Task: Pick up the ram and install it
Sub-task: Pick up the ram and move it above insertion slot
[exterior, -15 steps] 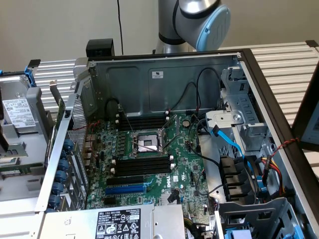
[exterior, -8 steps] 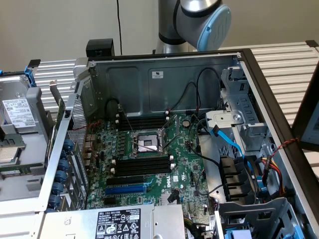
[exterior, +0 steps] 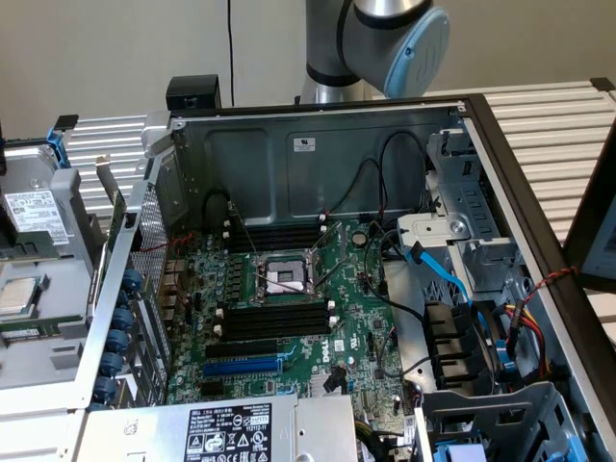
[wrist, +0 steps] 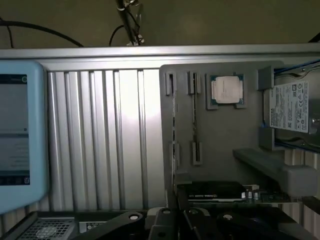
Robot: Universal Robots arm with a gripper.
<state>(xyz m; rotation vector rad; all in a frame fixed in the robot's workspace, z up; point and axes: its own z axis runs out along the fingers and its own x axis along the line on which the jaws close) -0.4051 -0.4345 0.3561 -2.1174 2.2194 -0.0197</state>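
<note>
The ram [exterior: 43,325] is a thin green strip lying in the grey parts tray [exterior: 58,361] at the exterior view's left, just past the CPU chip [exterior: 19,294]. In the wrist view it stands edge-on as a thin line [wrist: 194,120] between small grey holders, next to the CPU chip [wrist: 226,90]. My gripper [wrist: 175,222] shows as dark linkages drawn close together, shut, with the ram between them. It hangs above the tray's near side, holding the ram. The black memory slots [exterior: 274,320] lie on the motherboard inside the open computer case.
A hard drive [wrist: 292,107] and a graphics card [wrist: 215,192] sit in the same tray. The arm's elbow [exterior: 385,38] rises behind the case wall [exterior: 308,159]. Cables and drive cages [exterior: 462,337] crowd the case's right side. A pale blue screen [wrist: 20,135] lies on the ribbed metal table.
</note>
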